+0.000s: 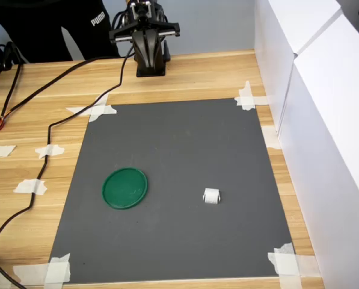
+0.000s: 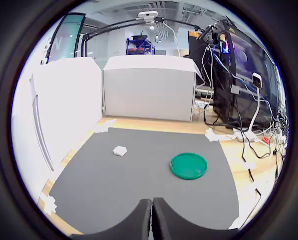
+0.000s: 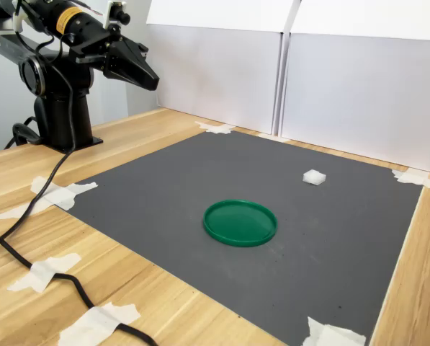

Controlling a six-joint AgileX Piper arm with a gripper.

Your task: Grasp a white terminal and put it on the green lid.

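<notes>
Nothing was grabbed yet: the gripper [image 2: 151,215] sat pinched together (empty), well back from the terminal [image 2: 120,150] and lid [image 2: 188,165]. Next it'd need to spread and reach forward over the terminal.

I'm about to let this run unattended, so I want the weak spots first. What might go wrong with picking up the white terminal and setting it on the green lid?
1. The white terminal is tiny and lies loose on the smooth gray mat; the closing jaws may nudge it away instead of gripping it.
2. The gripper sits shut, high above the mat's far edge, so it must open before descending.
3. The green lid has only a thin rim; a terminal dropped from height could bounce off.
</notes>
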